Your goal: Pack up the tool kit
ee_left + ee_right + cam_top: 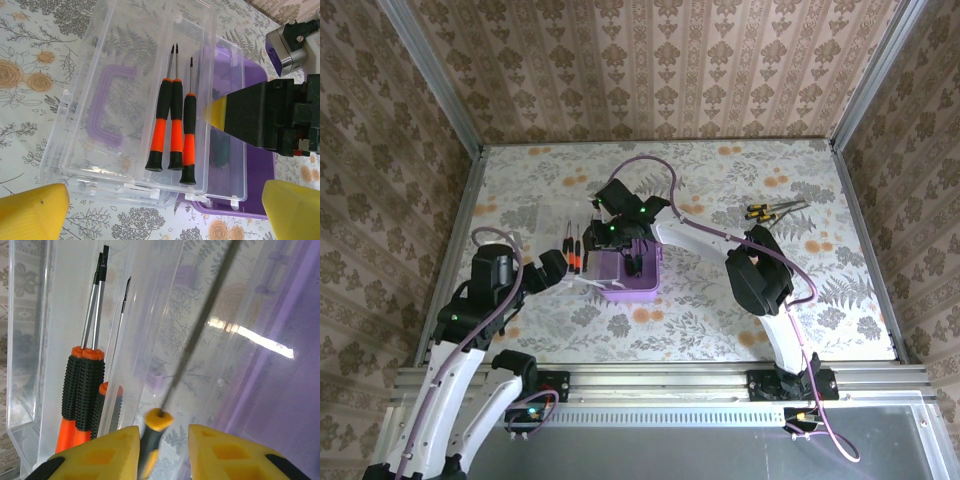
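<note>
Nearest the arm bases, the left gripper (pixel 162 211) hangs with its jaws as wide as they go, one yellow fingertip (pixel 30 212) at each side of the near edge of the clear tray (pixel 90 65). It grips nothing, and whether it touches the plastic I cannot tell, so it reads as posted there to steady the tray or wait its turn, not as a grasp. Just past it, inside the tray, three orange-and-black screwdrivers (pixel 172 125) lie side by side and touching, handles toward the arms and tips pointing away. They are packed close together, which leaves the rest of the trough free for more. Beyond them the right gripper (pixel 164 445) reaches down over the purple case (pixel 260 175), whose base shows under and beside the tray's right side on the table (pixel 720 310). Between its jaws stands the yellow-and-black screwdriver (pixel 159 420), the piece now in hand, its shaft slanting away along the neighbouring clear compartment, roughly in line with the three already stowed. The jaws are narrow, yet a gap shows between the handle and one pad (pixel 215 450), so the hold looks slack, not clamped. My reading is that the tool is being set down in its slot, kept low and aligned so it will not roll or bridge the divider. Farthest off, toward the right rear of the table, loose tools (pixel 772 210) with yellow handles lie in a small cluster, well apart from the case; judging by them, the packing is only partway done.
</note>
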Action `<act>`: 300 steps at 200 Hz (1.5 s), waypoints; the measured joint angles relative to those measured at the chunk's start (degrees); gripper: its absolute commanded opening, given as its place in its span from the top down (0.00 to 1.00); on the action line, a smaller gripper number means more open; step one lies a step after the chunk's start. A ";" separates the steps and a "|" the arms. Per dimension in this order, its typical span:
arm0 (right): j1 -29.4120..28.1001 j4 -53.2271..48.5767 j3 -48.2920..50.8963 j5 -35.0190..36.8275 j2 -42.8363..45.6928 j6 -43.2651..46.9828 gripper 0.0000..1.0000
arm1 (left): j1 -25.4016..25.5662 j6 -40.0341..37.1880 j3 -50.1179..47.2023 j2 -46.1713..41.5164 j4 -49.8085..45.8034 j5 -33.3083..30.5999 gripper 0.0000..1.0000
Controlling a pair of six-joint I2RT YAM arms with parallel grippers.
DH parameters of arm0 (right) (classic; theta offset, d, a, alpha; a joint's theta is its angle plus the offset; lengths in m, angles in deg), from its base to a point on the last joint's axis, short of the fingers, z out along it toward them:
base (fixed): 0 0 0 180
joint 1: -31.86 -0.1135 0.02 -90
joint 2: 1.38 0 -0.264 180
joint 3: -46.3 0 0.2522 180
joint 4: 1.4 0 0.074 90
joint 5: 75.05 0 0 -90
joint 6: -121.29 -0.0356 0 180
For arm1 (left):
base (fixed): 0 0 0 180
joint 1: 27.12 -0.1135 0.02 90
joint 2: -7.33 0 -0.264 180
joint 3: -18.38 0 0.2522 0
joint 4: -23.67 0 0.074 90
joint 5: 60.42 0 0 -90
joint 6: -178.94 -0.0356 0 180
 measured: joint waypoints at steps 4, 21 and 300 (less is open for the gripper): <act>0.02 0.00 0.00 0.00 0.00 0.04 0.65 | 0.00 0.00 0.00 0.09 0.04 0.11 0.00; 0.02 0.00 0.00 -0.04 0.00 0.02 0.65 | -0.02 0.00 0.00 0.48 0.48 0.44 0.00; 33.97 1.57 42.77 17.09 33.40 3.15 0.39 | 1.33 7.10 -4.96 21.40 45.03 8.52 0.00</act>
